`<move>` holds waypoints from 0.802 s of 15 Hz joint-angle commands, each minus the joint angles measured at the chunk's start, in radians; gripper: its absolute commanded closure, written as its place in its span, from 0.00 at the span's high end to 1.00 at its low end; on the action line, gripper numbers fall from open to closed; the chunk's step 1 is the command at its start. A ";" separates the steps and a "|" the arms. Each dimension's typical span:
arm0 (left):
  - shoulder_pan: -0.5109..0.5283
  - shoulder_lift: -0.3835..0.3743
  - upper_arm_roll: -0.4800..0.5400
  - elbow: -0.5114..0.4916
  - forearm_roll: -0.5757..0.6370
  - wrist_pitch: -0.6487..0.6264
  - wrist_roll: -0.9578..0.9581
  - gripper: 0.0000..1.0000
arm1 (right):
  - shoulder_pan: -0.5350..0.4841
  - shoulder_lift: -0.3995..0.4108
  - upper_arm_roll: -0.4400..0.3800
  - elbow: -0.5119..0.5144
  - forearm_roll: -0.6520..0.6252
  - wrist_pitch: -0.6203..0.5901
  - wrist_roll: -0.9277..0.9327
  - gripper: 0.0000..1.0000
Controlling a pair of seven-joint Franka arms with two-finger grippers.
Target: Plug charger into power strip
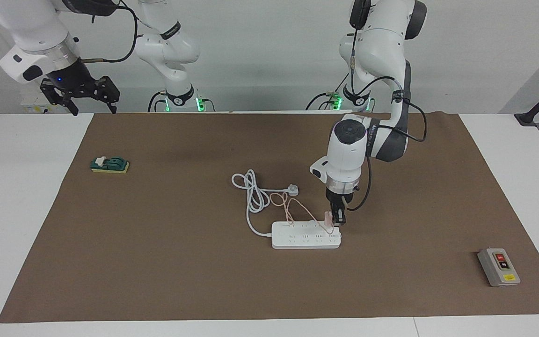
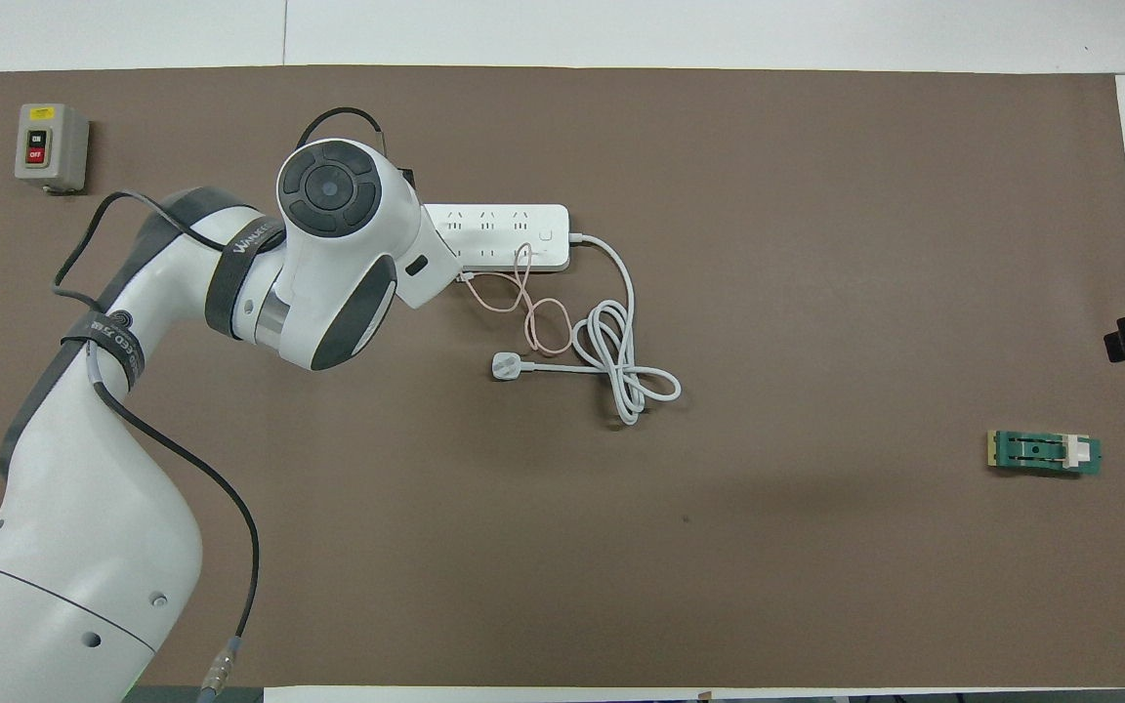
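Two arms, one busy: left claw clamped on small pale pink cube charger, held upright w/ prongs down over end socket of long flat white plastic power strip mid-bench, toward left arm's end; seating looks underway. Right claw fingers apart, waiting high off brown mat, clear of cables.

The strip lies mid-mat, its coiled cord and plug nearer the robots. The charger sits on the strip's end toward the left arm. The button box lies at that arm's end of the desk, the block at the right arm's.
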 commanded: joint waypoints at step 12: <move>0.016 0.016 0.000 -0.025 -0.019 0.020 -0.120 0.00 | -0.008 -0.002 0.001 0.001 0.022 -0.002 0.002 1.00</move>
